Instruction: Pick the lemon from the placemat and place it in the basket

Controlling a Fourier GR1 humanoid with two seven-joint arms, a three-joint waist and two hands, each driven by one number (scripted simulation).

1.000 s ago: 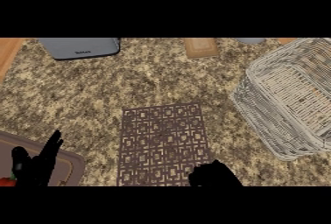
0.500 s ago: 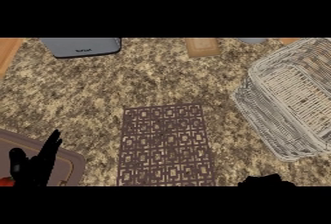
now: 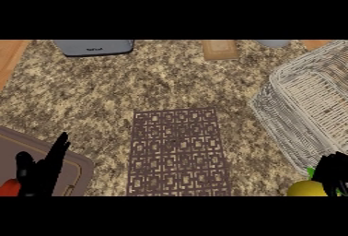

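- Lemon (image 3: 307, 188) sits at the five o'clock corner of the view, yellow with a speck of green at its top, off the placemat (image 3: 179, 152) and just short of the basket's near rim.
- Right hand (image 3: 333, 173) has its dark fingers curled down over the lemon's right side, so it reads as gripping the fruit; much of the hand is cut off by the view's edge.
- Basket (image 3: 292, 94), pale woven wicker, fills the three o'clock side and lies at an angle, its open well at about one o'clock from the lemon. That explains the hold: the fruit is kept low and close to the near wall, ready to go up and over it.
- Placemat, brown and patterned, lies at six o'clock in the middle of the speckled surface (image 3: 136, 83), with nothing on it.
- Left hand (image 3: 42, 173) rests at seven o'clock with straight fingers pointing up, over a grey-brown tray (image 3: 78, 162), well apart from the action.
- My call: the pick is done, and the lift over the rim is the step in hand.
- Risk, as I judge it: clipping the wicker wall on the way in.
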